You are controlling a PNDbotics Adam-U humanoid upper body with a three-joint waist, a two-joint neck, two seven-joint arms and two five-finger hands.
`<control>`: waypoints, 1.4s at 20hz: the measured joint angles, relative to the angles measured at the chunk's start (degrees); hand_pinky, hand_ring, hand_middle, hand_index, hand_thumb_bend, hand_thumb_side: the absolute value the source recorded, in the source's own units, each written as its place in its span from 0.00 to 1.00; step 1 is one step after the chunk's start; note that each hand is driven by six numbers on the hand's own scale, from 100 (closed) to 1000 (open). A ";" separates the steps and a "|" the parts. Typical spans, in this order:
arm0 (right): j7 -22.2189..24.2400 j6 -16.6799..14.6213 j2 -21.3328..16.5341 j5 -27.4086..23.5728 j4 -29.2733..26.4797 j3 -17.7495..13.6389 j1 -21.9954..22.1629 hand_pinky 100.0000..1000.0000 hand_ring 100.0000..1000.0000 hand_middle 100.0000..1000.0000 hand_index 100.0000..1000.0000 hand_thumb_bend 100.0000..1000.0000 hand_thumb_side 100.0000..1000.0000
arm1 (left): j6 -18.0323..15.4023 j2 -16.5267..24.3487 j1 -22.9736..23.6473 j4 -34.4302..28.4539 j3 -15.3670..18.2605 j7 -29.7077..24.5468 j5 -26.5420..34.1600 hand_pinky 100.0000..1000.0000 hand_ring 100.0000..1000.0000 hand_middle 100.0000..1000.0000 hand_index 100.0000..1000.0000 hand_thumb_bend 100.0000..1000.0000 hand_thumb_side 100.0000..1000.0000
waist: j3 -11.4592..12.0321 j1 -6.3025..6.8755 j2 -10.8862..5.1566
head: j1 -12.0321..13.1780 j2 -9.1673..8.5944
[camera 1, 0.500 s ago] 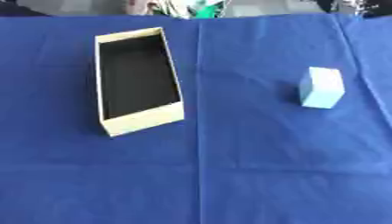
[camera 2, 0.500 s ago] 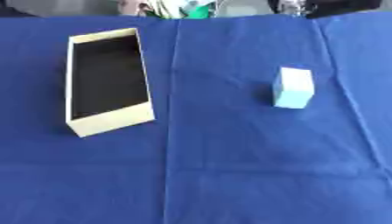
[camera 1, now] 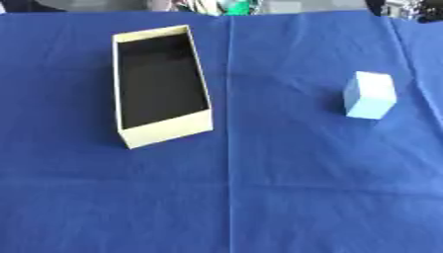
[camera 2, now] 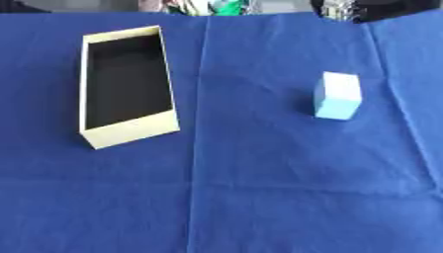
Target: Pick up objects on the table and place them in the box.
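An open cream box (camera 1: 164, 129) with a dark inside lies on the blue cloth at the left, its long side running away from me. A light blue block (camera 1: 370, 95) stands on the cloth at the right, well apart from the box. A black and silver part of my right arm (camera 2: 346, 9) shows at the far top right edge, well behind the block and touching nothing. I cannot make out the hand there. My left hand shows in no view.
The blue cloth (camera 1: 259, 197) covers the whole table, with fold lines down the middle and across the near part. Some coloured clutter (camera 1: 227, 6) sits beyond the far edge.
The whole picture has shifted slightly. The box and the block lie where they were.
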 measured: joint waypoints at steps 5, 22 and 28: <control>0.26 -0.50 0.05 1.16 -0.34 0.41 1.46 0.77 0.87 0.85 0.93 0.00 0.90 | 0.00 -0.01 0.02 0.00 0.00 0.00 0.00 0.42 0.70 0.58 0.71 0.00 0.66 | 0.01 0.00 0.00 | 0.59 0.33; 10.58 -6.07 -1.61 12.23 2.89 3.18 6.18 0.83 0.94 0.96 1.00 0.21 0.59 | 0.12 -0.02 0.02 0.00 0.00 -0.27 0.00 0.42 0.70 0.58 0.71 0.00 0.66 | 0.21 0.00 0.06 | -0.18 -0.58; 10.69 -5.91 -1.61 17.49 4.10 3.18 6.47 0.84 0.99 1.00 1.00 0.36 0.65 | 0.08 -0.02 0.02 0.00 0.00 -0.40 0.00 0.42 0.70 0.58 0.70 0.00 0.66 | 0.28 0.00 0.06 | -0.56 -0.92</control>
